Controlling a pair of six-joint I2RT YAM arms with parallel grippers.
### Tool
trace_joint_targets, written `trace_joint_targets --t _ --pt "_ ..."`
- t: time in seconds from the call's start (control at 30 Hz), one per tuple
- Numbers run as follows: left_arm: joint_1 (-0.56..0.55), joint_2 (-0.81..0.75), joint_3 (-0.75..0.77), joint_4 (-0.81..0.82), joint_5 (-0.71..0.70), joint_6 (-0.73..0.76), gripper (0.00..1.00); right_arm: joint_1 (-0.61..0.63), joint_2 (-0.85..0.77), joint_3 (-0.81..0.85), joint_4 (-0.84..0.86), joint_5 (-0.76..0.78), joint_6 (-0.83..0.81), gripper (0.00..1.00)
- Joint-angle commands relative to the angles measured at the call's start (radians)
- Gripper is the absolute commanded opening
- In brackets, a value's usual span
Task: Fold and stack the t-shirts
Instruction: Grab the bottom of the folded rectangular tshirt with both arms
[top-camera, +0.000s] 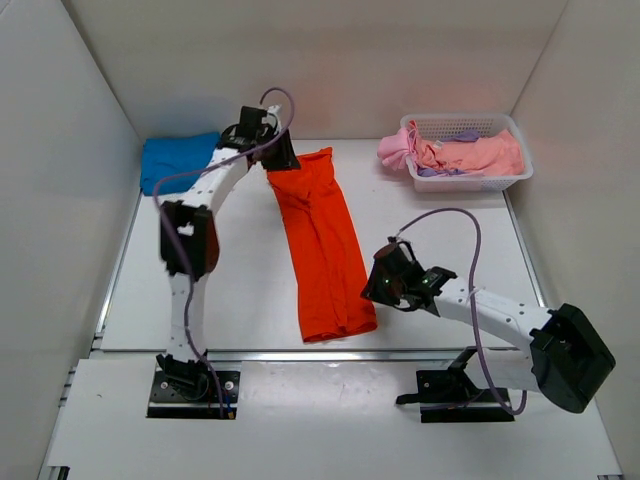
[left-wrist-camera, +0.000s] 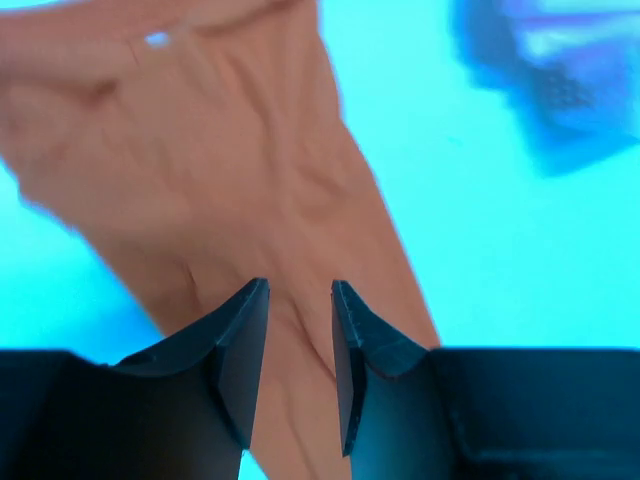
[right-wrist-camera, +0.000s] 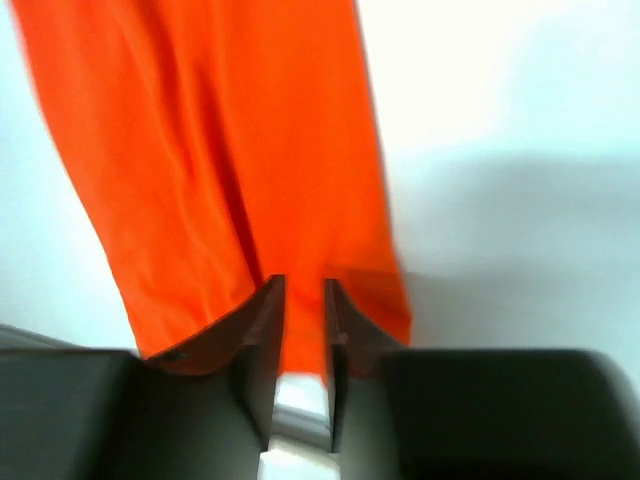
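An orange-red t-shirt (top-camera: 320, 245), folded into a long strip, lies flat across the middle of the table. My left gripper (top-camera: 283, 162) is at its far end, jaws apart well above the cloth (left-wrist-camera: 230, 150), nothing pinched between them (left-wrist-camera: 298, 285). My right gripper (top-camera: 378, 287) is at the near right corner of the strip (right-wrist-camera: 220, 130). Its jaws (right-wrist-camera: 304, 280) stand a narrow gap apart, with cloth and bare table showing through. A folded blue t-shirt (top-camera: 178, 157) lies at the back left and is out of sight in the left wrist view.
A white lattice basket (top-camera: 470, 183) at the back right holds crumpled pink t-shirts (top-camera: 470, 152) and a bit of lilac cloth (top-camera: 440, 172). White walls close the table in on the left, back and right. A metal rail runs along the near edge (top-camera: 300, 352).
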Motion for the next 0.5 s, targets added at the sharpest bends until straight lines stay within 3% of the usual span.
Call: trace_joint_targets --t 0.0,0.07,0.2,0.4,0.47 --pt "-0.035 -0.392 -0.4 0.052 0.055 -0.021 0.43 -0.105 -0.009 0.074 0.014 -0.024 -0.225 0.22" --pt "-0.063 -0.614 -0.715 0.09 0.004 -0.039 0.46 -0.182 -0.009 0.106 -0.041 -0.097 -0.304 0.31" --pt "-0.165 -0.833 -1.019 0.08 -0.022 -0.076 0.47 -0.349 -0.02 0.112 -0.127 -0.277 -0.388 0.4" --pt "-0.29 -1.071 -1.432 0.197 0.001 -0.277 0.5 -0.316 -0.064 0.054 -0.19 -0.349 -0.396 0.48" --pt "-0.339 -1.088 -1.471 0.196 -0.018 -0.311 0.48 -0.281 -0.067 0.023 -0.184 -0.367 -0.376 0.48"
